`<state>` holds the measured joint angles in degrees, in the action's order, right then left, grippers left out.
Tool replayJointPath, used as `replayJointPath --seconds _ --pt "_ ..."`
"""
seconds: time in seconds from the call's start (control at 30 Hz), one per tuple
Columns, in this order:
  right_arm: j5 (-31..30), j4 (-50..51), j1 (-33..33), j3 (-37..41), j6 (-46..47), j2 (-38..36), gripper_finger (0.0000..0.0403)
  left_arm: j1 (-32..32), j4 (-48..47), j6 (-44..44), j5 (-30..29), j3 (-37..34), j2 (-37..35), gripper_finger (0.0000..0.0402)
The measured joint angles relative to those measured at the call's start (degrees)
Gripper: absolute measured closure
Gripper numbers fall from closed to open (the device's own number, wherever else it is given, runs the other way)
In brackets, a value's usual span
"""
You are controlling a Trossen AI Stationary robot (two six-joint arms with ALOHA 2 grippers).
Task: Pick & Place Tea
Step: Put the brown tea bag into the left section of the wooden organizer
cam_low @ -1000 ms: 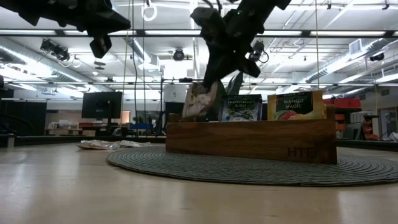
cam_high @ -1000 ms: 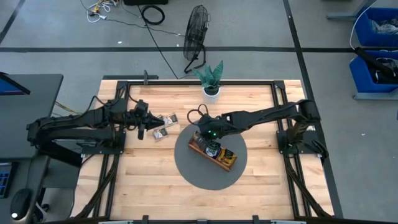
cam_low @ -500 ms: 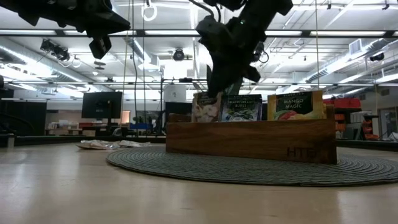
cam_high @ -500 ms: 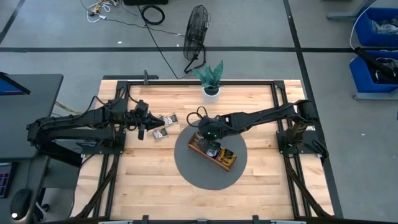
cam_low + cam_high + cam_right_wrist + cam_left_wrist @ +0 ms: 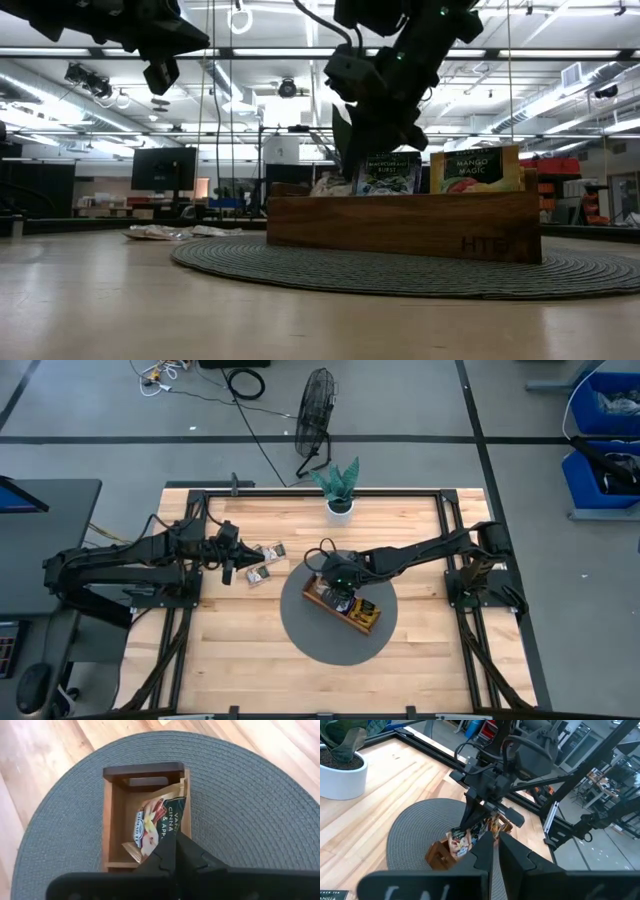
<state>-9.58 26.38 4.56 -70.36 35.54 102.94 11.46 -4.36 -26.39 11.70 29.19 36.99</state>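
Note:
A long wooden tray [image 5: 343, 603] lies on a round grey mat [image 5: 300, 622]. My right gripper [image 5: 175, 840] hangs over the tray's end compartment [image 5: 114, 815], shut on a pale tan tea sachet [image 5: 154, 822]. That sachet shows low behind the tray wall in the low view [image 5: 330, 185]. A dark sachet [image 5: 388, 172] and a yellow one [image 5: 472, 168] stand upright in the tray. A few loose sachets [image 5: 264, 560] lie flat on the wood near my left gripper [image 5: 228, 567], which hovers shut above the table. My right gripper pinches the tan sachet by its upper edge [image 5: 172, 831] between the two fingers, coming from above and pointing down. The sachet hangs tilted below the fingers inside the tray's end compartment; whether its lower edge rests on the floor does not show.
A white potted plant [image 5: 340, 495] stands at the table's far edge, behind the mat. Black frame rails [image 5: 447, 540] border the table on both sides. Bare wood [image 5: 240, 650] stretches along the near side. One more sachet [image 5: 327, 896] peeks in at the left wrist view's corner.
My right gripper has moved down over the tray's end compartment. The tan sachet, first held tilted above the tray wall, has sunk into the compartment, and only its top shows over the wall in the low view.

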Motion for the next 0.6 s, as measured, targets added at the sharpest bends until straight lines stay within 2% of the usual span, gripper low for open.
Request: replayJointPath --seconds 0.27,0.6 --pt "-0.9 -5.0 0.0 0.4 -1.5 0.0 0.0403 0.0 -0.1 -0.3 0.0 0.0 0.0 0.0372" --pt "-3.0 -3.2 0.0 0.4 -2.1 0.0 0.0402 0.0 -0.2 -0.4 0.0 0.0 0.0 0.0372"
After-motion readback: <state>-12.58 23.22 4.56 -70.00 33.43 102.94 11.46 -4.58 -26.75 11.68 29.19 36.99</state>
